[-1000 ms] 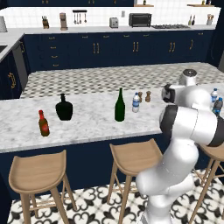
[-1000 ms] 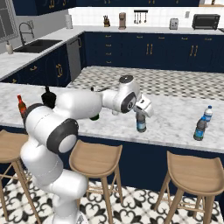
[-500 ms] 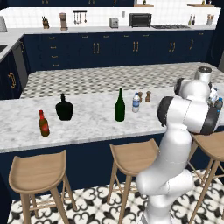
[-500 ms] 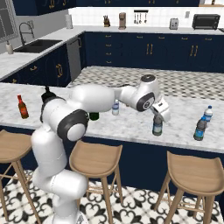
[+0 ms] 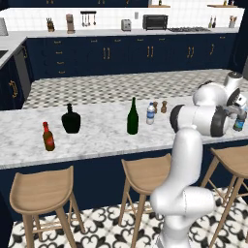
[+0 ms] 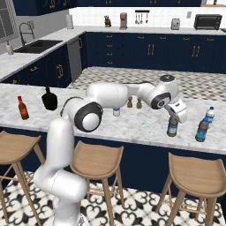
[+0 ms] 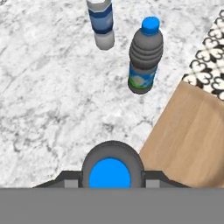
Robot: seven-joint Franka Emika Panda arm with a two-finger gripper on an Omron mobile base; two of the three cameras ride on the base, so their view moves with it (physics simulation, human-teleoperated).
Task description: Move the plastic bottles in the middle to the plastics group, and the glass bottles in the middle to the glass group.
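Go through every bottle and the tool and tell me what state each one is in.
tool: shut on carried water bottle
carried water bottle: upright, held
two grouped water bottles: upright, capped
middle water bottle: upright, untouched
green wine bottle: upright
squat bottle: upright
sauce bottle: upright

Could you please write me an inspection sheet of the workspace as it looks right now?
Surface: white marble counter, three wooden stools along its front.
Job's things: carried water bottle held upright at the plastics group; second water bottle and green wine bottle in the middle; squat dark bottle and red-capped sauce bottle at the far end.
Clutter: two brown pepper shakers behind the middle bottles.
Grippers: gripper closed around the carried bottle's upper body, seen from above in the hand view.
Cables: nothing seen.
Surroundings: navy cabinets, sink, toaster oven on the back counter, patterned floor.
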